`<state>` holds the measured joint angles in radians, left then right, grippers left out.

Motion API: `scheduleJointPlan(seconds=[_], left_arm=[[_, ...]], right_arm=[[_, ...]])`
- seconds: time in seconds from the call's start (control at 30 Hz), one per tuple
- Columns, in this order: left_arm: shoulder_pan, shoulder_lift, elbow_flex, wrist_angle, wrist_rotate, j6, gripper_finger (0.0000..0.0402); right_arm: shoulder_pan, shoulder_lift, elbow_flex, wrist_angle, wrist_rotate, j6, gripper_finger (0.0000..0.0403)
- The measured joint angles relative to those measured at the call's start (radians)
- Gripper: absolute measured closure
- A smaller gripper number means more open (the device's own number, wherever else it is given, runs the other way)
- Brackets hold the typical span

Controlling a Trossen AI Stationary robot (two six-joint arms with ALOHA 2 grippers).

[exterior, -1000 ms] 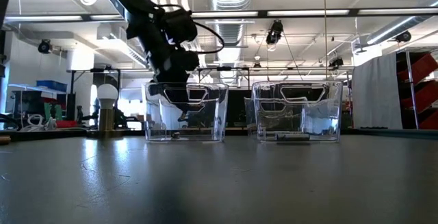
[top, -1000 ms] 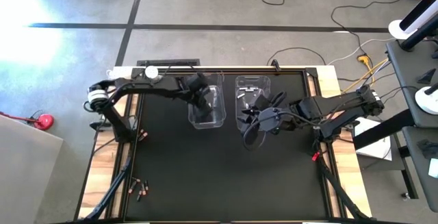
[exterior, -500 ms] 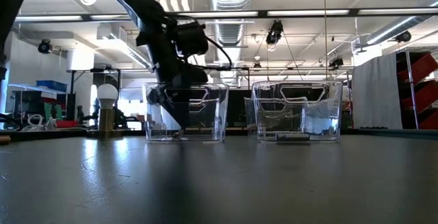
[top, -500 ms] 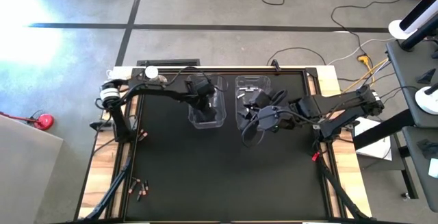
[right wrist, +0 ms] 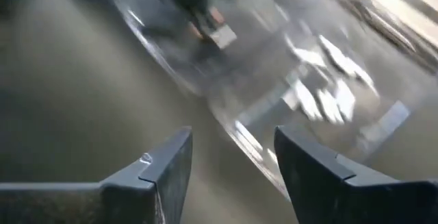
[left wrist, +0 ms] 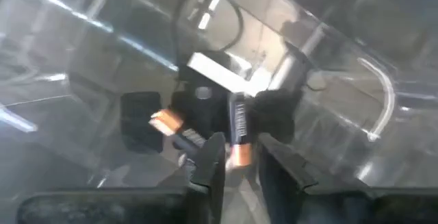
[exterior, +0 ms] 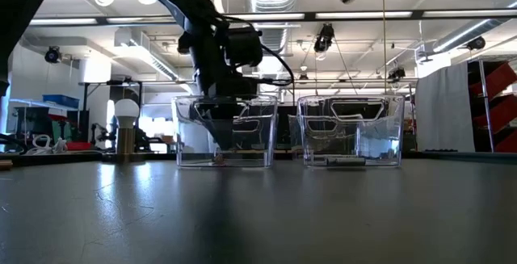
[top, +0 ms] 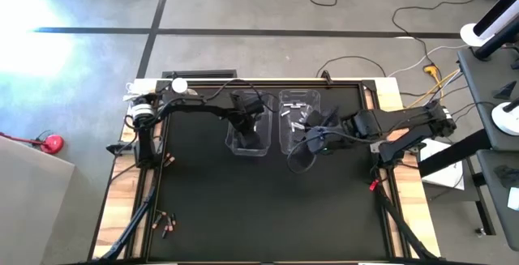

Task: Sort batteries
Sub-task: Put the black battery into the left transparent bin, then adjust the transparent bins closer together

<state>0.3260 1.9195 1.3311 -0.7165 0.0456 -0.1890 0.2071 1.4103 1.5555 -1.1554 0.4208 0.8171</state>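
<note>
Left gripper (left wrist: 236, 161) inside the left bin (top: 247, 129), slightly parted around a copper battery (left wrist: 237, 129); right gripper (right wrist: 229, 159) spread, empty.

Two dark jointed arms, left arm (top: 195, 105) with white collar, right arm (top: 397, 123) orange-patched, looping black cables, dark wedge fingers (right wrist: 161, 176)

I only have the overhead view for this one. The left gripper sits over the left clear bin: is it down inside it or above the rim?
Observer: Inside. The low view shows the left gripper reaching down within the left bin, nearly to its floor.
Operator: Anything near it?
Observer: The left wrist view shows a copper-and-black battery just ahead of it, and a second battery lying to one side.
Operator: And the right gripper?
Observer: The right gripper is open and empty, facing the right bin, which holds silver batteries.
</note>
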Motion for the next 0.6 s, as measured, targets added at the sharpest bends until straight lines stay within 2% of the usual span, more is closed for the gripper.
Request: scheduleJointPlan(seconds=[0.17,0.3,0.4,0.53,0.6], left_arm=[[0.009,-0.031,-0.004,-0.022,-0.042,-0.013,0.0305],[0.015,-0.087,0.01,-0.117,-0.046,-0.034,0.0287],[0.015,-0.163,0.021,-0.245,-0.046,-0.015,0.0282],[0.017,-0.271,-0.014,-0.37,-0.075,0.01,0.0281],[0.023,-0.339,-0.059,-0.393,-0.087,0.004,0.0281]], right_arm=[[-0.03,0.005,-0.067,-0.233,-0.099,0.123,0.0198],[-0.147,-0.022,-0.156,-0.419,-0.204,0.277,0.019],[-0.249,-0.075,-0.238,-0.348,-0.251,0.257,0.0184],[-0.367,-0.137,-0.342,-0.075,-0.307,0.181,0.0181],[-0.413,-0.149,-0.385,0.008,-0.315,0.174,0.0181]])
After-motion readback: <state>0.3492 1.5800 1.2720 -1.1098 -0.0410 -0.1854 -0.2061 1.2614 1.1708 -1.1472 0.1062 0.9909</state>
